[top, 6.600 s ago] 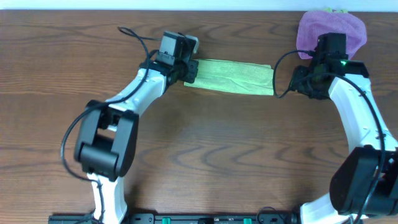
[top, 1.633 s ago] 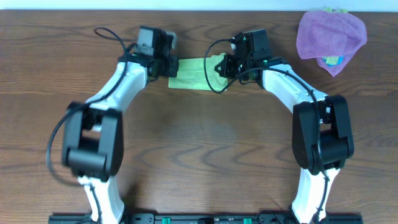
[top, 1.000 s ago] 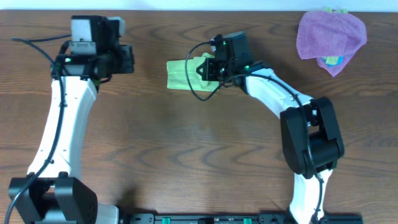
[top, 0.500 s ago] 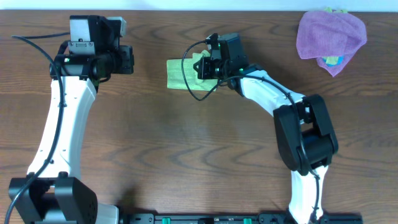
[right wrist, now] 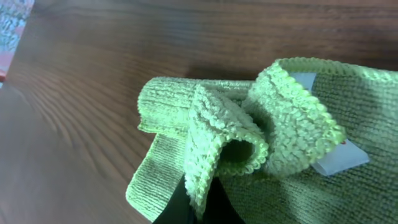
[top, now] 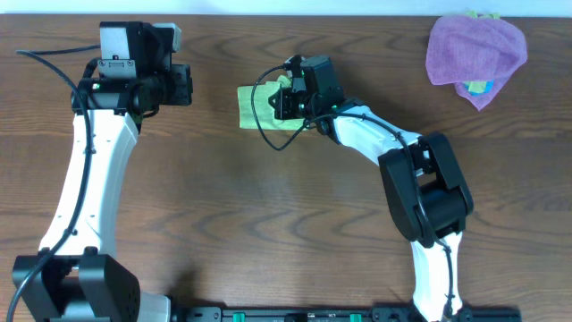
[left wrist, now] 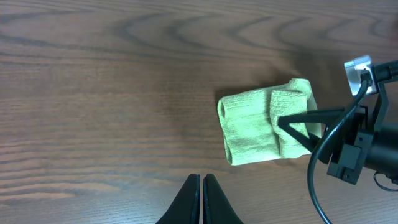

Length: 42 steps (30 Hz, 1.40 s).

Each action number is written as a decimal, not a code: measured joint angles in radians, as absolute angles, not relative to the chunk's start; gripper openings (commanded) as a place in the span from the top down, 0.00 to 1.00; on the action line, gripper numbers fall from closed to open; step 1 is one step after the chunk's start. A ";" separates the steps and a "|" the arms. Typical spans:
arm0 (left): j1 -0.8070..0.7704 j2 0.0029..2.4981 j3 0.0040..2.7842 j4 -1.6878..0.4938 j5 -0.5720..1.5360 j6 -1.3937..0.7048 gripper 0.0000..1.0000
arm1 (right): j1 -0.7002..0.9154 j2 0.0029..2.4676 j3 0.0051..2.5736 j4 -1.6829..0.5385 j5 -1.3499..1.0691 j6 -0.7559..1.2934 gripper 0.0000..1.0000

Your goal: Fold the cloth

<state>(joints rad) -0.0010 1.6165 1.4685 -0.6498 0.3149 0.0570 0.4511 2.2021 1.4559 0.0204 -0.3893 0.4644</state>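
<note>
- light lime-green textured microfibre cloth: runs past the right and lower edges of the right wrist view; small white tag half tucked under a fold, right of the fingers.
- right gripper: pinched fingers mostly cut off below.
- blue item: largely covered by the crumpled purple cloth, far from all fingers.

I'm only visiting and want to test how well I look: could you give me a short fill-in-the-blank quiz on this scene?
1. The cloth pinched by the right gripper is light ____ in colour.
2. The left gripper hangs apart from that cloth, holding nothing, its fingers ____.
3. Seen from overhead, the purple cloth lies at the far ____ corner of the table.

Missing words: green; shut; right.
</note>
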 measured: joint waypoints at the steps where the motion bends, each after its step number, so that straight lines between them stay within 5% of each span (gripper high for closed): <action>1: -0.001 1.617 1.468 -0.650 0.315 0.057 0.94 | 0.451 2.202 1.456 0.022 -0.384 0.464 0.99; 8: -0.001 1.617 1.468 -0.650 0.315 0.057 0.94 | 0.464 2.202 1.456 0.063 -0.351 0.466 0.98; 12: -0.001 1.617 1.468 -0.649 0.315 0.057 0.94 | 0.480 2.202 1.456 0.091 -0.342 0.480 0.67; 13: -0.001 1.617 1.468 -0.649 0.315 0.057 0.94 | 0.484 2.202 1.456 0.096 -0.342 0.484 0.46; 14: -0.001 1.617 1.468 -0.649 0.315 0.057 0.94 | 0.488 2.202 1.456 0.098 -0.343 0.492 0.39; 19: -0.001 1.617 1.468 -0.646 0.313 0.057 0.94 | 0.500 2.202 1.456 0.101 -0.349 0.504 0.28; 24: -0.001 1.617 1.468 -0.626 0.281 0.057 0.94 | 0.501 2.202 1.456 0.107 -0.370 0.519 0.23; 34: 0.022 1.617 1.465 -0.624 0.259 0.058 0.94 | 0.474 2.202 1.456 0.115 -0.451 0.535 0.28; 42: 0.023 1.662 1.367 -0.563 0.364 0.057 0.94 | 0.348 2.175 1.462 -0.197 -0.518 0.477 0.31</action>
